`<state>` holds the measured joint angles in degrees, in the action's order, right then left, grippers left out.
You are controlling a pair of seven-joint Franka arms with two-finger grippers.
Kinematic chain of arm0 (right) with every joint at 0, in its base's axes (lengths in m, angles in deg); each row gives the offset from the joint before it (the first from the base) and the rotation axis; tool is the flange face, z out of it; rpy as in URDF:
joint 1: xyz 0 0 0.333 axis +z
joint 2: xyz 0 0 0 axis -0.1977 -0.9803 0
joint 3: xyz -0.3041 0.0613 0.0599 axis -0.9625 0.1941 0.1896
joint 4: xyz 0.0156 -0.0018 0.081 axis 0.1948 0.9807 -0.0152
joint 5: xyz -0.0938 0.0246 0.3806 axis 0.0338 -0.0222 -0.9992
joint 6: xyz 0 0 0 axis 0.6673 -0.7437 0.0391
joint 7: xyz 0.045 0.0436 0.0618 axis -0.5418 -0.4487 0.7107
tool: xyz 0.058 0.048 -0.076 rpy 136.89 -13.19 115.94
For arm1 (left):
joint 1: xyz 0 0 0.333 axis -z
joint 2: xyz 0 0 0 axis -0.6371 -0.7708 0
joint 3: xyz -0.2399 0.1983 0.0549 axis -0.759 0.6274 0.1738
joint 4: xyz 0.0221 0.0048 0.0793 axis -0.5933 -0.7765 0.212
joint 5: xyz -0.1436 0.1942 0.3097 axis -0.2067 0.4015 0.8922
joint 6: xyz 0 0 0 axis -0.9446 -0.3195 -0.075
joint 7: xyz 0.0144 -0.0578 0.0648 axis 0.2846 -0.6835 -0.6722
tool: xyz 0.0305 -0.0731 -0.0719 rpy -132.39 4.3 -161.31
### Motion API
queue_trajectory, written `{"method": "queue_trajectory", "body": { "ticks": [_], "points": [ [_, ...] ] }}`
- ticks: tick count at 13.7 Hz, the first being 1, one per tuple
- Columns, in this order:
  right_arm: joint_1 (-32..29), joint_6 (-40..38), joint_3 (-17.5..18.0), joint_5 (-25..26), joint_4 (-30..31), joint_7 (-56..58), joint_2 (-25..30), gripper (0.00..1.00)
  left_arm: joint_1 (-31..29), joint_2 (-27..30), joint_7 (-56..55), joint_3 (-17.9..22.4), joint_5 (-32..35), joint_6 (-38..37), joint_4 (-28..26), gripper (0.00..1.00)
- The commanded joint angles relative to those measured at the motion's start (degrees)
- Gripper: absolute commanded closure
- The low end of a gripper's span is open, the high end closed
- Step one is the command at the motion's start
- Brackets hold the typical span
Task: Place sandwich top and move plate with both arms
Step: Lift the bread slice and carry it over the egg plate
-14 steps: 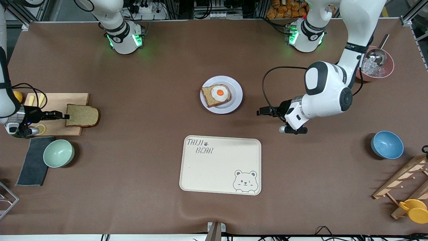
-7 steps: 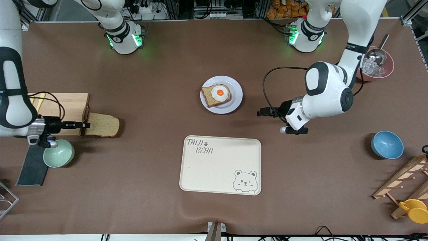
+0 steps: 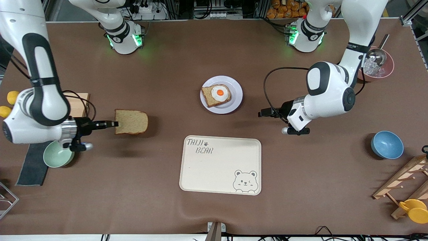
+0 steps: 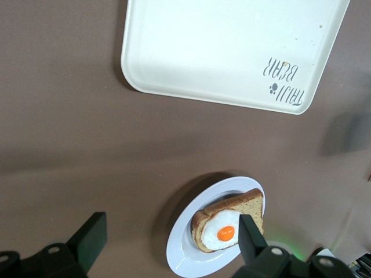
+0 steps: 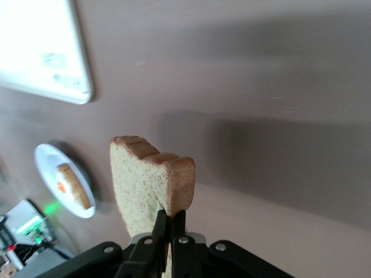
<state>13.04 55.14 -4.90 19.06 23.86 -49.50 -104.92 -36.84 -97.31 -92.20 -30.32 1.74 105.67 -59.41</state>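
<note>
1. The right gripper (image 3: 112, 124) is clamped tight on one edge of the sandwich top (image 3: 131, 122) and holds it in the air over the bare brown table (image 3: 133, 187), between the wooden board (image 3: 79, 104) and the plate (image 3: 230, 105).
2. In the right wrist view the two black fingers (image 5: 157, 229) pinch the crust of the sandwich top (image 5: 145, 179) at its lower edge, and the slice stands up from them on its edge.
3. The plate is a round pale one near the middle of the table, farther from the front camera than the cream tray (image 3: 220, 165) with the bear drawing.
4. On the plate lies a slice of bread with a fried egg (image 3: 216, 95); its yolk faces up.
5. The left gripper (image 3: 264, 113) hangs over the table beside the plate, toward the left arm's end, with its jaws spread wide and nothing between them.
6. The left wrist view shows both fingers (image 4: 90, 240) well apart, with the plate (image 4: 179, 255) and the egg slice (image 4: 229, 223) between them lower down, and the tray (image 4: 232, 52) near them.
7. A pale green bowl (image 3: 57, 154) stands partly under the right arm, on the edge of a dark cloth (image 3: 31, 167).
8. A blue bowl (image 3: 387, 144) stands toward the left arm's end of the table.
</note>
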Motion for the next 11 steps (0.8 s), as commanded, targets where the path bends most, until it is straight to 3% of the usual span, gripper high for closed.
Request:
{"method": "queue_trajectory", "body": {
  "ticks": [1,6,11],
  "points": [
    [4.24,0.55,-0.73,-5.2,3.36,-0.54,2.64,1.0,-0.36,1.15,-0.52,-0.21,-1.44,-0.37,-0.22,0.0],
    [12.75,7.47,-0.73,-15.21,7.66,-3.8,2.91,1.0,-0.45,1.06,-0.52,-0.21,-1.44,-0.37,-1.1,0.0],
    [21.47,12.06,-0.73,-19.19,8.55,-6.26,2.47,1.0,-1.42,2.55,0.7,-0.39,-6.79,-0.37,-5.92,0.0]
  ]
}}
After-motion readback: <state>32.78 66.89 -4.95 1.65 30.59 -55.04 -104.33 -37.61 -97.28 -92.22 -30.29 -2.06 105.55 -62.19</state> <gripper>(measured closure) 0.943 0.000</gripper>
